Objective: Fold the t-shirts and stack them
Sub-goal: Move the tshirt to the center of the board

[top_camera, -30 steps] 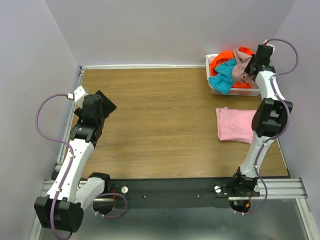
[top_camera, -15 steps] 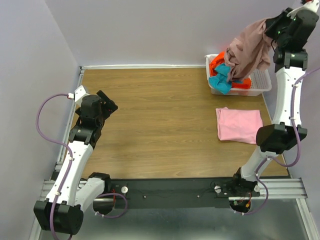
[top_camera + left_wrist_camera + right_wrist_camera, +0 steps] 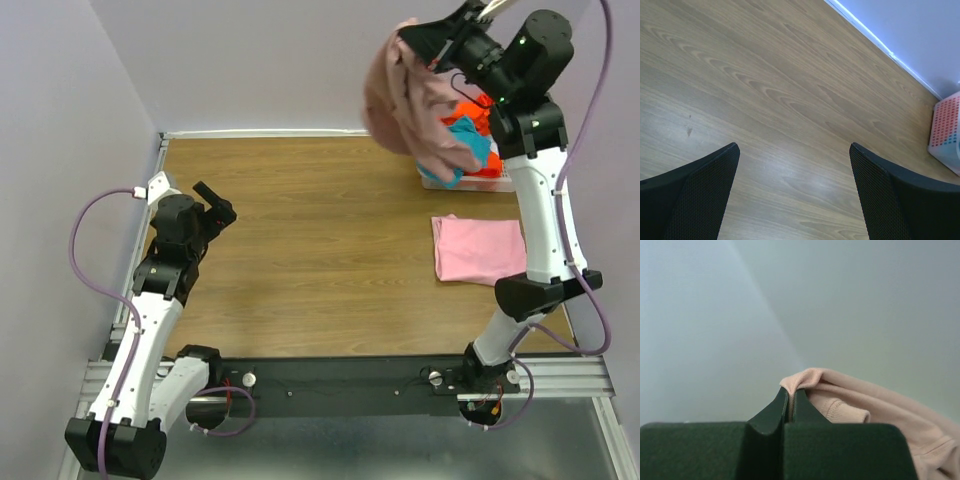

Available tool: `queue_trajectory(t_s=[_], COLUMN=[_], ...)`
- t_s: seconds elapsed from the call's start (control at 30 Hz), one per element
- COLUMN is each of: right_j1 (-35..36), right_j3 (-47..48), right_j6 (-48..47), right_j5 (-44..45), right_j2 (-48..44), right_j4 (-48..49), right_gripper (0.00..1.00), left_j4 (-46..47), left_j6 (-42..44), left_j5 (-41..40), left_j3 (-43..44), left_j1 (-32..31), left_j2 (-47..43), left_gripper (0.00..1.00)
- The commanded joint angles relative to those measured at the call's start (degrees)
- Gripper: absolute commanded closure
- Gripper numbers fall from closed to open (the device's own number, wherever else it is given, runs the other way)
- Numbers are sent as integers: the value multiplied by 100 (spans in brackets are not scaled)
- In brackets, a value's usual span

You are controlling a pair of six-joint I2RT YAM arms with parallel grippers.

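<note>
The right gripper (image 3: pixel 408 38) is clamped on a ribbed fold of the dusty rose-mauve t-shirt (image 3: pixel 415 105), held high at about 1 o'clock over the wood-grain table (image 3: pixel 320 240). The soft cotton hangs as a creased, crumpled bundle. Its long axis runs from the pinch toward 5 o'clock, and its lower end is in front of the white slotted basket (image 3: pixel 490 184). An orange t-shirt (image 3: pixel 462 112) and a teal t-shirt (image 3: pixel 480 140) lie bunched inside. The light pink t-shirt (image 3: pixel 478 250), folded to a flat rectangle, lies at 3 o'clock. The left gripper (image 3: pixel 793 147), at 9 o'clock, has its black dimpled fingers (image 3: pixel 705 195) wide apart.
</note>
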Motion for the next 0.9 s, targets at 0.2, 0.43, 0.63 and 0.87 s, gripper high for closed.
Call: queue_trajectory(t_s=[0.2,0.43,0.63,0.87], right_j1=[1538,1644,1583,1372], right_j3=[181,-1676,-4501,-6639], right_j6=[518,765,634,765], right_j5=[166,1541,3635,4963], right_j2=[-19,-429,-1257,-1714], right_j4=[759,768,707,189], right_gripper=[100,100,97,78], left_j4=[-546,-889,-846,-530], left_j6=[153,73,3,-155], left_j5=[139,-81,111,341], left_j3=[267,294,57,-374], left_j1=[17,17,17,17], left_j2=[-627,-1049,-839,-435], left_gripper=[1,1,1,1])
